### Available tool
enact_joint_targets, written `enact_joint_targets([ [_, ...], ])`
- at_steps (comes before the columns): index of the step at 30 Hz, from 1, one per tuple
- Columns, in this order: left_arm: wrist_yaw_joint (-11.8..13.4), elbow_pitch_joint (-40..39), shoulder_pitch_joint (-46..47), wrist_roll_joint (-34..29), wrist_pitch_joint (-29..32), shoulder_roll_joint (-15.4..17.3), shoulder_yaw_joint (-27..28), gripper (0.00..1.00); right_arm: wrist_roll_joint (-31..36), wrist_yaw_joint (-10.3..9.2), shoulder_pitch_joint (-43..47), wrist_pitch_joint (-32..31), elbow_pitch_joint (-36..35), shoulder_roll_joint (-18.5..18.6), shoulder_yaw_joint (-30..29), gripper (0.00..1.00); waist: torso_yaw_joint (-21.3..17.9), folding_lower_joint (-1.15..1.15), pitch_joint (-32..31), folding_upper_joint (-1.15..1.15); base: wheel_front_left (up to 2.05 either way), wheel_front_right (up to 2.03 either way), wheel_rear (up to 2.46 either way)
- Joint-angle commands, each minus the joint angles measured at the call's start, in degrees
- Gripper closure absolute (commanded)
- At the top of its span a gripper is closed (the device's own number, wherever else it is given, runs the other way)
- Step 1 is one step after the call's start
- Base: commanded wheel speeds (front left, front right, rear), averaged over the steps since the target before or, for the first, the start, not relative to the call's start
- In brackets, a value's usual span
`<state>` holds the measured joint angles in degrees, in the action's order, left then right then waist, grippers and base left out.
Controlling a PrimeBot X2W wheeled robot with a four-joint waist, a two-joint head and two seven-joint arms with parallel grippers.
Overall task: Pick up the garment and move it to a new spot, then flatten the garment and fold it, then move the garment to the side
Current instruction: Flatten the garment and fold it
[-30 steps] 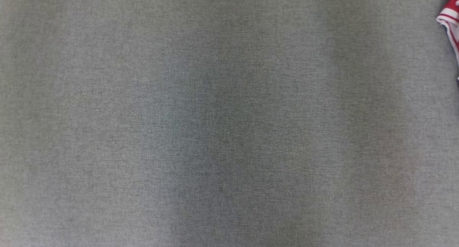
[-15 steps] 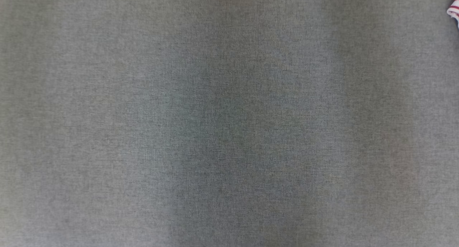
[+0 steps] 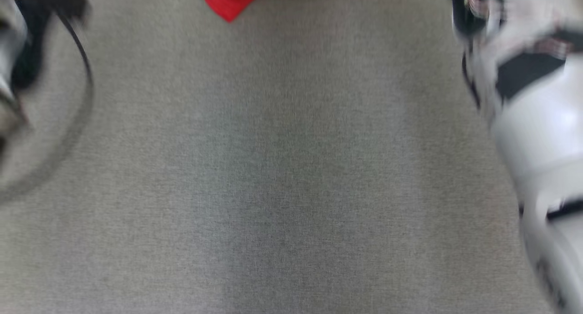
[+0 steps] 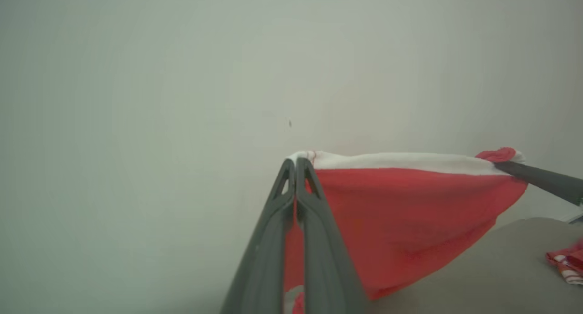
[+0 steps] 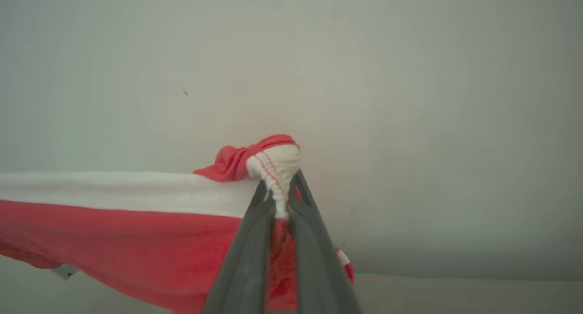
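While taut, red white-hemmed garment [image 4: 401, 204]

Closed left fingers [image 4: 319, 241] pinch the hanging red garment [image 4: 401, 204].

Likely a plain robot test lab: a broad grey woven-fabric worktop [image 3: 291, 168] stretches out, with a bare, pale off-white wall [image 4: 136, 77] at its far side.

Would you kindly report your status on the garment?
Left gripper, right gripper: jaws shut on garment, at white band. Stretched between them, hanging over table. Striped cloth on table, apart.
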<state>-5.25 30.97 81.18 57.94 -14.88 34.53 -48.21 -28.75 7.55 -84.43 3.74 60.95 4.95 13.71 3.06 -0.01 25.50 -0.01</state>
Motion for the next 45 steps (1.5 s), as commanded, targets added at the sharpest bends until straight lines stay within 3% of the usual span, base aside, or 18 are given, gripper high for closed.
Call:
enact_joint_targets([
  [1, 1.04, -3.00, -5.78, -0.71, -0.29, 0.33, 2.66, 1.00, -3.00, -0.17, 4.93, 0.46, -3.25, 1.47, 1.60, 1.00, -0.03, 0.01, -3.58, 0.01, 0.00, 0.00, 0.00],
  [8, 7.46, -20.48, -34.48, -6.22, -0.31, 0.75, 11.39, 1.00, -14.86, -0.17, 31.12, 0.86, -20.89, 9.23, 8.60, 1.00, 0.47, 0.01, -9.23, 0.01, 0.00, 0.00, 0.00],
  [13, 9.47, -26.30, -48.39, -9.49, -0.30, -0.53, 10.53, 1.00, -17.16, -0.17, 45.05, 1.96, -28.26, 12.23, 9.81, 1.00, 0.95, 0.01, -12.28, 0.01, 0.00, 0.00, 0.00],
  [18, 10.91, -26.66, -60.71, -12.47, -0.25, -2.86, 10.38, 1.00, -17.35, -0.17, 59.83, 2.83, -34.63, 13.20, 9.25, 1.00, 1.17, 0.01, -15.29, 0.01, 0.00, 0.00, 0.00],
  [25, 11.81, -25.34, -74.16, -15.48, -0.25, -6.42, 13.43, 1.00, -15.87, -0.18, 75.16, 4.49, -38.22, 11.30, 4.10, 1.00, 1.64, 0.01, -18.01, 0.01, 0.00, 0.00, 0.00],
  [30, 11.46, -24.41, -78.84, -17.61, -0.26, -8.24, 15.64, 1.00, -14.21, -0.18, 81.85, 4.02, -40.09, 9.73, 0.33, 1.00, 2.48, 0.01, -18.85, 0.01, 0.00, 0.00, 0.00],
  [38, 9.81, -20.02, -83.41, -21.30, -0.25, -10.84, 17.69, 1.00, -10.24, -0.18, 91.94, 0.51, -44.87, 5.88, -3.86, 1.00, 3.16, 0.01, -20.72, 0.01, 0.00, 0.00, 0.00],
  [45, 8.26, -17.89, -84.67, -23.15, -0.25, -12.19, 21.50, 1.00, -7.86, -0.18, 94.92, -2.49, -47.93, 2.60, -4.65, 1.00, 2.08, 0.01, -21.07, 0.01, 0.00, 0.00, 0.00],
])
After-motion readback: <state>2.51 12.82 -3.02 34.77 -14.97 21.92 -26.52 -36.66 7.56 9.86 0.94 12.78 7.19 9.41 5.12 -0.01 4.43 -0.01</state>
